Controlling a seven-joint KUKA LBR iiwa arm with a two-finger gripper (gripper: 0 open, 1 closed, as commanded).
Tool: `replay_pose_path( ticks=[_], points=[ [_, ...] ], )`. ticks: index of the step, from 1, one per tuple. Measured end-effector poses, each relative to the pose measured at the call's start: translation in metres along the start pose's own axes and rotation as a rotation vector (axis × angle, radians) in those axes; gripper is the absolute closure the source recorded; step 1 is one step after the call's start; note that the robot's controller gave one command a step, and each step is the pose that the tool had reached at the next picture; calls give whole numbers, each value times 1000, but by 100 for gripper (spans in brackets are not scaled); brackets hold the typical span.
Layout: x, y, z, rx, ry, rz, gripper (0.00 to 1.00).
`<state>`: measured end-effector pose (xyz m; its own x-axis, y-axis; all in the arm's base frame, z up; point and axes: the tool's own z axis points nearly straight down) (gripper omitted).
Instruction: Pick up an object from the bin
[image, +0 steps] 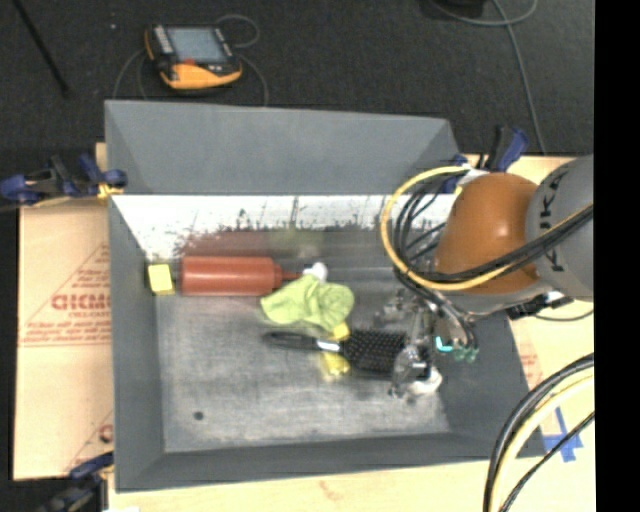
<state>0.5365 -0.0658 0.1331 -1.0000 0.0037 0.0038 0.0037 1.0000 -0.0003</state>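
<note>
The gripper (413, 380) sits low over the bin (250, 400) floor; whether it is spread or pinched cannot be told. The black hairbrush (375, 352) lies just beside it, toward the bin's middle, the yellow-green cloth (308, 303) beyond. Best to centre over the bristle head, square across its width, clear of the cloth

A robotics lab or test cell: a grey metal bin (135, 400) sits on pale printed board. A KUKA arm (566, 235) with an orange wrist cover (480, 225) and looped cables (388, 238) reaches over its right edge. A wired orange-and-black handheld screen unit (193, 55) lies beyond its far edge.
</note>
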Motion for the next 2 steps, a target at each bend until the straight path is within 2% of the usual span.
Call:
replay_pose_path(
  ticks=[1, 2],
  points=[
    [-1, 0, -3, 1, -6, -2, 0],
    [-19, -13, 41, -2, -10, 133, 0]
  ],
)
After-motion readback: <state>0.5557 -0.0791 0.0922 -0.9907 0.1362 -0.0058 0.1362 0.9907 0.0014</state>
